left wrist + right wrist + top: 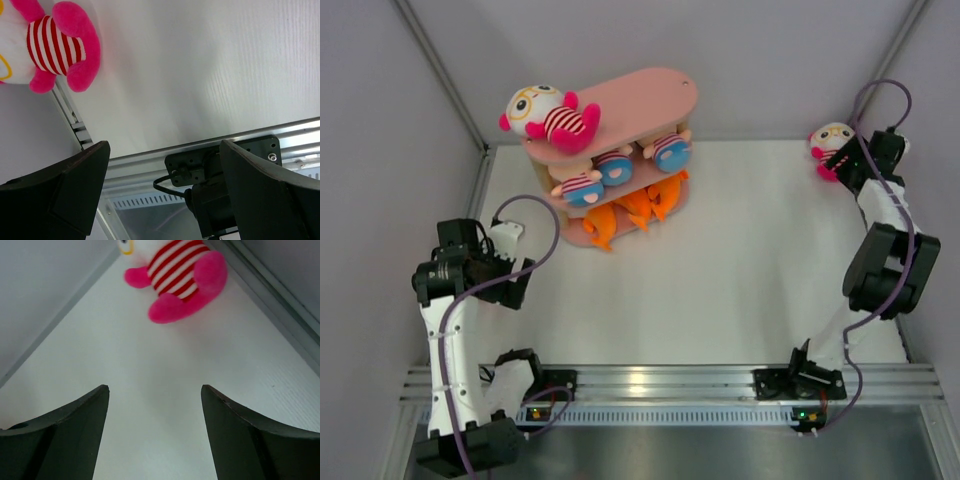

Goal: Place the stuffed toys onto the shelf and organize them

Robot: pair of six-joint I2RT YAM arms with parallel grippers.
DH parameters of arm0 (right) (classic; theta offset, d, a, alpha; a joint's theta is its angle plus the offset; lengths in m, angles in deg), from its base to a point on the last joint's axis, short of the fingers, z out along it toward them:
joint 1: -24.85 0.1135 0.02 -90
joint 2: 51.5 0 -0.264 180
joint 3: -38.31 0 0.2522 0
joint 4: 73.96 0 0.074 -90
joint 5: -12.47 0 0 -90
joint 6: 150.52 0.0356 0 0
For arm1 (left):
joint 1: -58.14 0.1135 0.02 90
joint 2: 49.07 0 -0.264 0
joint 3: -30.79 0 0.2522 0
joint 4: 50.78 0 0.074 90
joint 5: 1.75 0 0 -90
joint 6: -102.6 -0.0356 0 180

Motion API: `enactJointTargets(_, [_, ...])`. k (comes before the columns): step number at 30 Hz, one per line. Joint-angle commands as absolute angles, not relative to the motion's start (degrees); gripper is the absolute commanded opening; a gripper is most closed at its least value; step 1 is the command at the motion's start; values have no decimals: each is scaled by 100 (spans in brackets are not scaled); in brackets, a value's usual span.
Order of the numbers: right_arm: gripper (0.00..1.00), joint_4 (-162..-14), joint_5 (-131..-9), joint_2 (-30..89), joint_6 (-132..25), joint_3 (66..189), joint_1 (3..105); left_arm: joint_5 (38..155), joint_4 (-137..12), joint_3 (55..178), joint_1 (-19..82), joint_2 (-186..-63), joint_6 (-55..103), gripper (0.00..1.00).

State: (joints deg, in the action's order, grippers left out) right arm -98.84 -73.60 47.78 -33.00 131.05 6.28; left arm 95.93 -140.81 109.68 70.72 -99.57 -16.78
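Spreading its fingers wide with nothing between them, the right pincer [154, 387] hangs low over the white surface [150, 355], open and empty. A white-headed doll [177, 280] lies just ahead of it at the top of the right wrist view, its red-and-white striped shirt and magenta limbs facing the fingers, apart from them, in the corner where the surface meets the grey walls. In the top view the same doll [830, 140] sits at the upper right of the frame, with the right arm bent over beside it. The left pincer [164, 144] is also open and holds nothing; its dark fingers [75, 190] frame bare surface and the metal rail [280, 132] at the near edge. In the top view the left arm stands at the left of the frame, below and well apart from the shelf. The pink shelf [640, 95] stands at the upper left centre of that view. A second white-headed doll [545, 115] lies on the left end of its top board, the peach-headed dolls [582, 186] with blue bottoms sit side by side on the middle tier, and the orange sharks [635, 210] crowd the bottom tier, partly sticking out past its front edge.
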Motion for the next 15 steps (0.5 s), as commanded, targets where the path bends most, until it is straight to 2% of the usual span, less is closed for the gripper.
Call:
enactJointTargets(1, [75, -9291, -7909, 5551, -2756, 14019, 499, 9256, -13661, 10916, 7053, -9925, -1412, 96])
enactJointTargets(10, [75, -9254, -8366, 7486, -2310, 15699, 323, 9010, -13626, 10915, 7203, -10276, -1315, 95])
enactJointTargets(15, [73, -9387, -8570, 8068, -1615, 15885, 340, 8992, -13634, 11161, 7413, -10540, -1297, 95])
